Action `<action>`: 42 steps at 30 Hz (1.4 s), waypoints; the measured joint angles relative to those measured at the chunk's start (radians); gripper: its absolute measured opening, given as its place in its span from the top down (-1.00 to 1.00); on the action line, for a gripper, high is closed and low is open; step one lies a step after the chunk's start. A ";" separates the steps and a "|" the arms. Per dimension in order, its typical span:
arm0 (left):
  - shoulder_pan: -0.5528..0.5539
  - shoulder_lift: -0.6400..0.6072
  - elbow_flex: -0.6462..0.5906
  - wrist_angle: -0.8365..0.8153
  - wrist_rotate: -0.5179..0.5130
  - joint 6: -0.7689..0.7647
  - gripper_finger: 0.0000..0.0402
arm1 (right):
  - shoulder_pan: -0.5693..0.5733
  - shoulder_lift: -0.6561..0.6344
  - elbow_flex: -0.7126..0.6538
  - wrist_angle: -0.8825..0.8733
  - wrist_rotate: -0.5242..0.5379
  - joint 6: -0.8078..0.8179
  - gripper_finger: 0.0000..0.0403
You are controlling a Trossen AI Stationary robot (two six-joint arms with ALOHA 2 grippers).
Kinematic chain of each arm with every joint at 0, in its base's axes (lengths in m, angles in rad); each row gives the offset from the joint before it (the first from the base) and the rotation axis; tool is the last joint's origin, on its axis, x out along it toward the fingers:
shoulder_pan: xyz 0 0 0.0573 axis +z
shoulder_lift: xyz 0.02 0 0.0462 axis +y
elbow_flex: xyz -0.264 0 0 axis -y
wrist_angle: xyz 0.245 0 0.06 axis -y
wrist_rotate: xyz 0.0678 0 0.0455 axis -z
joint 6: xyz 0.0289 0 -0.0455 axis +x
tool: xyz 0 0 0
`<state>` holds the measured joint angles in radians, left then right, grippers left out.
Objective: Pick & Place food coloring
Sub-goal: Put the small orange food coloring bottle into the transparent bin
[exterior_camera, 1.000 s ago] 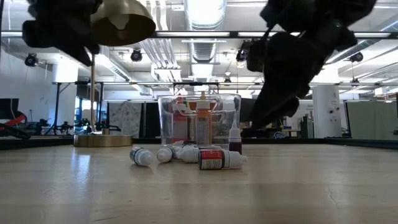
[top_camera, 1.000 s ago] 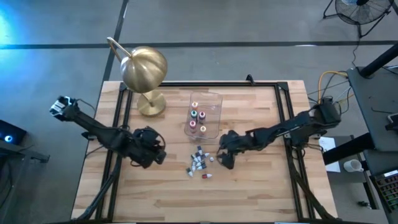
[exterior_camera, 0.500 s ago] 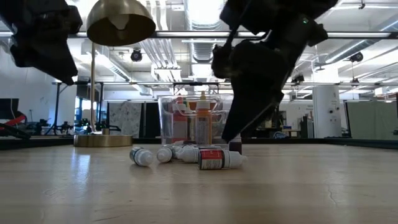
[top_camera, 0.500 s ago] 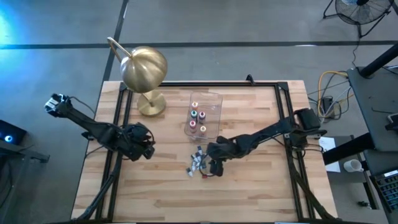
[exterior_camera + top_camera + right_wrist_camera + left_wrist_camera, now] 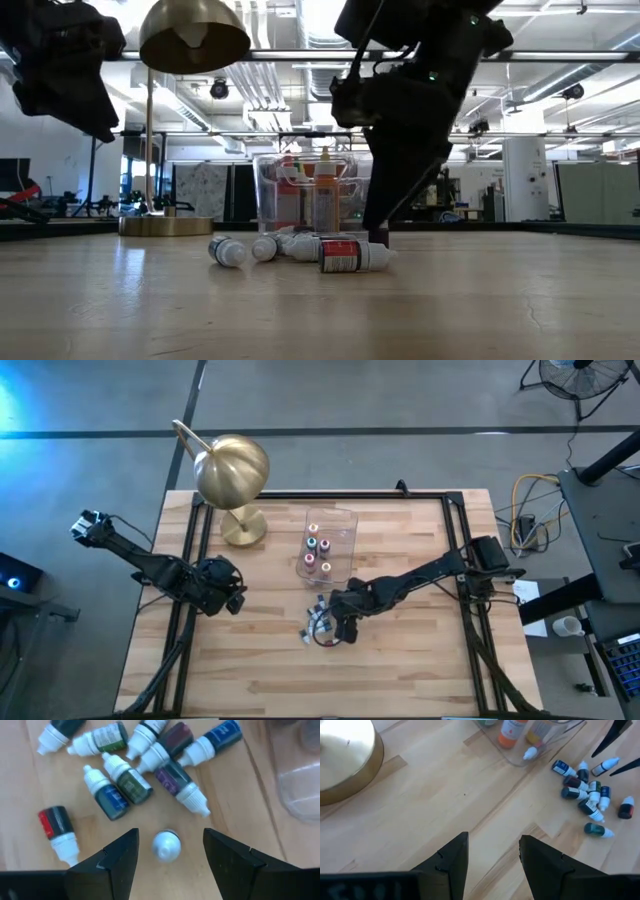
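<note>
Several tiny food coloring bottles point(image 5: 145, 765) lie on their sides in a cluster on the wooden table point(image 5: 400, 670), just near of the clear tub point(image 5: 328, 545). One bottle stands upright, and its white cap point(image 5: 166, 845) shows from above. My right gripper point(image 5: 170, 839) hangs open over the cluster point(image 5: 318, 622), one finger on either side of the upright bottle and apart from it. A red-labelled bottle point(image 5: 55, 827) lies off to one side. My left gripper point(image 5: 492, 842) is open, hovering over bare wood at the table's left point(image 5: 222, 588).
The clear tub point(image 5: 320, 195) holds several upright bottles and stands close behind the cluster. A brass dome lamp point(image 5: 232, 470) stands on its round base at the far left. A black frame point(image 5: 455, 530) runs along the table's edges. Bare wood lies toward the near edge.
My right gripper has moved toward the table's left and near edge and come down over the bottle cluster, ending astride the upright bottle. My left gripper has drawn back toward the table's left. The bottles have stayed where they were.
</note>
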<state>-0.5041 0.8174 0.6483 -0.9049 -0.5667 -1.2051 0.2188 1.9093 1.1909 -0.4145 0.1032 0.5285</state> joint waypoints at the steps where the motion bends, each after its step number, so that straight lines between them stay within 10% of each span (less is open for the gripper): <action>1: 0.000 0.001 0.000 0.000 0.000 0.001 0.26 | 0.000 -0.001 -0.001 -0.001 0.002 0.006 -0.06; 25: 0.000 0.003 0.000 0.026 -0.003 -0.007 0.26 | 0.006 -0.150 0.004 -0.136 0.059 0.075 0.77; 34: 0.000 0.003 0.001 0.057 -0.007 -0.010 0.26 | -0.131 -0.455 0.003 -0.132 0.374 0.100 0.74; 42: 0.000 0.003 0.001 0.105 -0.015 -0.038 0.26 | -0.344 -0.426 0.014 -0.073 0.122 0.071 0.45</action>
<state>-0.5037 0.8207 0.6491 -0.8003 -0.5814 -1.2435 -0.1253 1.4830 1.2049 -0.4878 0.2256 0.5995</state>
